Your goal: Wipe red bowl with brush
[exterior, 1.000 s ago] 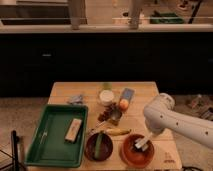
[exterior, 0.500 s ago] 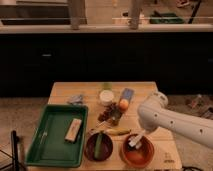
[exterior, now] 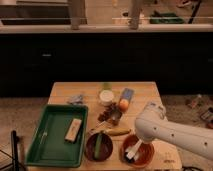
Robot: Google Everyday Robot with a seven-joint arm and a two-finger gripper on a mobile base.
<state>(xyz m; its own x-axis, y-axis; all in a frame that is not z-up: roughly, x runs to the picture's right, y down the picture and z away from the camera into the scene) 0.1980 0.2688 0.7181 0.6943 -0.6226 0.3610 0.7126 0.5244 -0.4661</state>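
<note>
Wooden surface [exterior: 65, 91] carries the red bowl [exterior: 147, 157] at its front right, where my hand [exterior: 137, 148] reaches down inside with the brush [exterior: 131, 154] at its tip, though its grip I cannot tell.

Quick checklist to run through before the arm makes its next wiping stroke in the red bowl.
1. Is the gripper at the red bowl? Ok, it is lowered inside the rim, on the bowl's left half.
2. Is the brush in the bowl? Ok, its whitish head shows against the inner surface.
3. Is the hold on the brush secure? Cannot tell, the wrist hides the contact.
4. Is the red bowl fully on the table? Ok, but it sits close to the front edge.
5. Is the dark bowl out of the way? Ok, a gap separates it from the red bowl.
</note>
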